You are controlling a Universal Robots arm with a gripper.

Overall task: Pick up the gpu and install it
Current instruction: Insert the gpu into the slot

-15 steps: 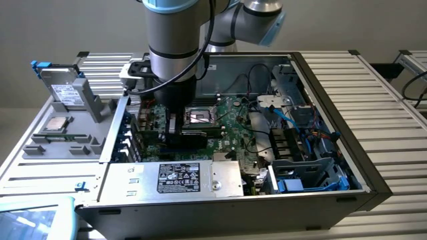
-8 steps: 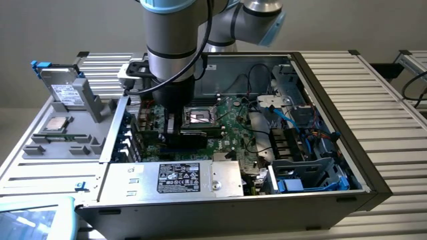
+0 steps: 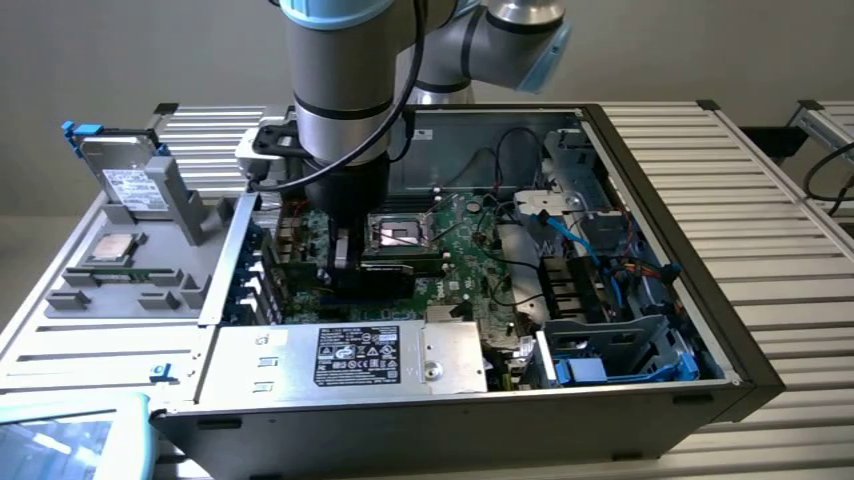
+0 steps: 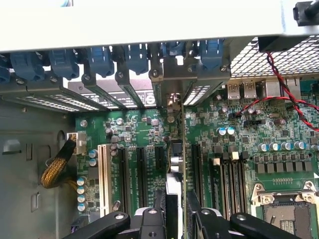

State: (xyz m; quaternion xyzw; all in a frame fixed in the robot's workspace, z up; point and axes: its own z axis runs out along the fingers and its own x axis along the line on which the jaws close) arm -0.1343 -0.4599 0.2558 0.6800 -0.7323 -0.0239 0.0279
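The gpu [image 4: 174, 167] shows edge-on in the wrist view, standing upright over the motherboard [image 4: 134, 129] between the black expansion slots [image 4: 159, 157]. Its silver end bracket [image 4: 172, 102] reaches the case's rear slot openings. My gripper [image 4: 175, 211] is shut on the card's upper edge, one black finger [image 4: 149, 219] on each side of it. In the exterior view the gripper [image 3: 350, 235] reaches down into the open computer case [image 3: 667, 200], with the dark card [image 3: 344, 268] below it on the exterior view's left of the processor socket [image 3: 400, 235]. Whether the card sits fully in a slot I cannot tell.
Blue slot latches [image 4: 99, 59] line the case's rear wall. A white slot [image 4: 104, 174] and a yellow cable bundle [image 4: 57, 164] lie beside the card. A grey tray [image 3: 134, 290] outside the case holds a hard drive [image 3: 134, 185] and a processor [image 3: 110, 250]. Red and black wires [image 4: 284, 94] cross the board.
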